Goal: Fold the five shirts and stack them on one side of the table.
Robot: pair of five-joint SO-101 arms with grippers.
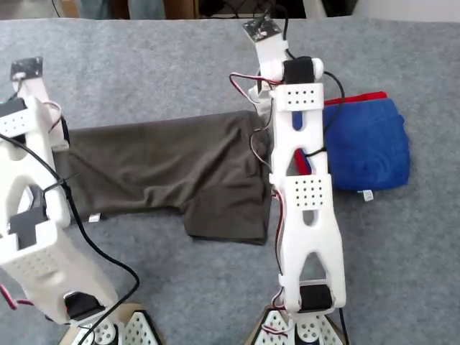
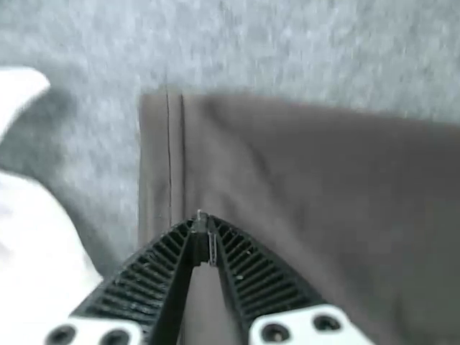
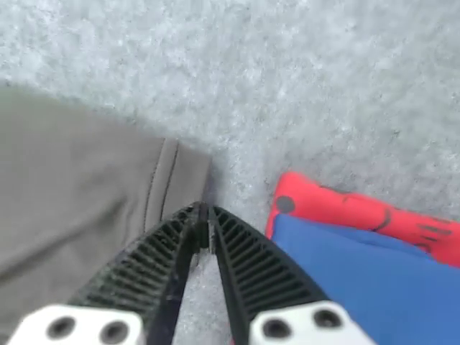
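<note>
Olive-brown cotton shirt [image 1: 165, 169] lies mid-frame; left gripper [image 2: 202, 233], pinched closed, tips on its hem; right gripper [image 3: 203, 218], likewise closed, at its sleeve edge.

Bright, even light leaves faint, soft shadows on the table [image 1: 180, 65].

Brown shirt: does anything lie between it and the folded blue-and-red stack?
No object: bare grey felt table separates the brown fabric shirt from the folded blue shirt atop the red shirt; only the right pincer hovers there.
</note>
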